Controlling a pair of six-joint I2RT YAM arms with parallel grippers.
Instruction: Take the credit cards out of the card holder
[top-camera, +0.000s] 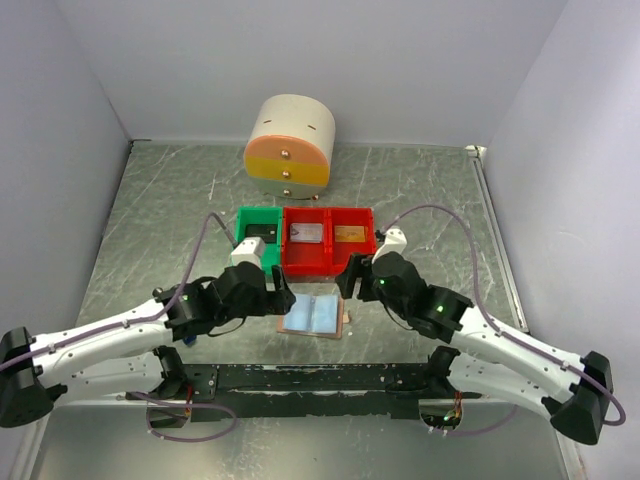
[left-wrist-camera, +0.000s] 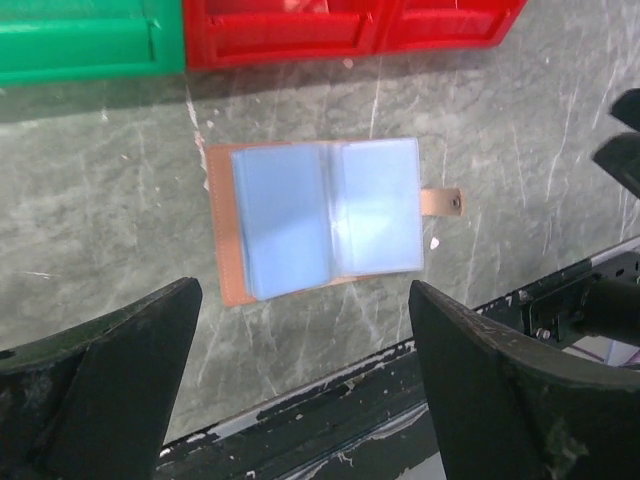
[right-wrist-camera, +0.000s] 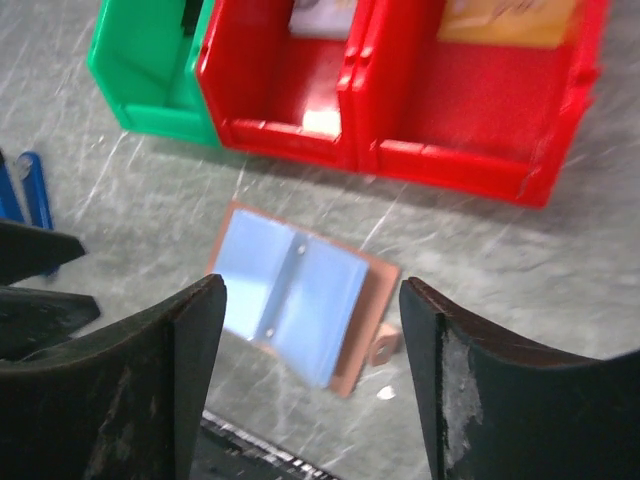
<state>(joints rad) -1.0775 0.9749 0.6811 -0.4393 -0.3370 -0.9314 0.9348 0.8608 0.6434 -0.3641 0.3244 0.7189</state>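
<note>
Tan card holder (left-wrist-camera: 320, 215); pale-blue pockets (left-wrist-camera: 285, 220)

The card holder (top-camera: 315, 312) lies on the table (top-camera: 150, 220) before the bins (top-camera: 310, 262).

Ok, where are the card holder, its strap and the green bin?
card holder (left-wrist-camera: 322, 216), left wrist view, blue pockets' middle.
strap (left-wrist-camera: 441, 201), left wrist view, tan middle.
green bin (left-wrist-camera: 88, 42), left wrist view, front wall.

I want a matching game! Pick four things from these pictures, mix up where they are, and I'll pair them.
Things:
1. card holder
2. green bin
3. red bins
4. round drawer box

Places:
A. at the back, by the wall
B. lying open on the table in front of the bins
C. left end of the row of bins
D. right of the green one

Pairs: 1-B, 2-C, 3-D, 4-A
</note>
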